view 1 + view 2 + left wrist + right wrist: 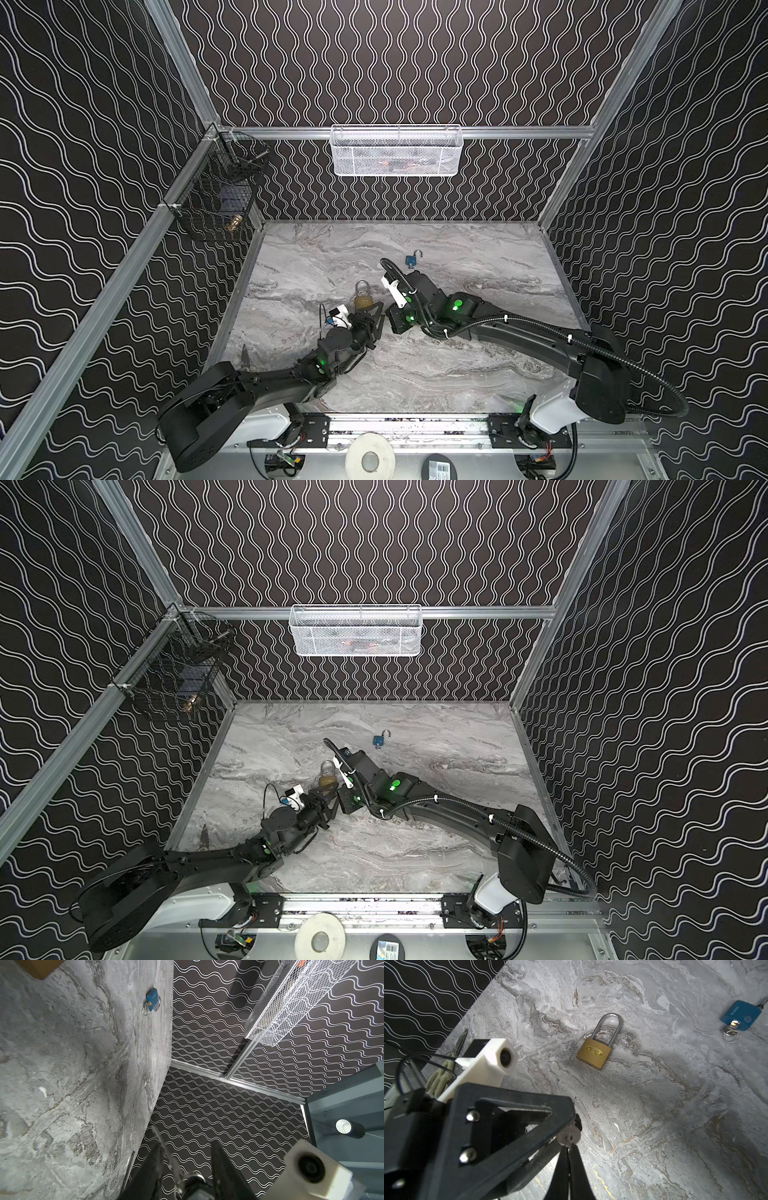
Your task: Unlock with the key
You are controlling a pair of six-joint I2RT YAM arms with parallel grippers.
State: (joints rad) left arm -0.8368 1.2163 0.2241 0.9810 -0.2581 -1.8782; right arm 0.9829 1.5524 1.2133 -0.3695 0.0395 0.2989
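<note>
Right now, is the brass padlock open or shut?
Shut. The brass padlock lies flat with both shackle legs seated in its body.

Dim overall, light from overhead, pale glare on the grey marbled tabletop (654, 1012), soft shadow beside the brass padlock (593, 1055), wrist-view foregrounds blurred, edges bowed.

glossy brass padlock (593, 1053) body; matt marbled table (654, 1126)

Key (569, 1136) blade hidden — white basket (353, 162) contents blurred, indistinct.
</note>
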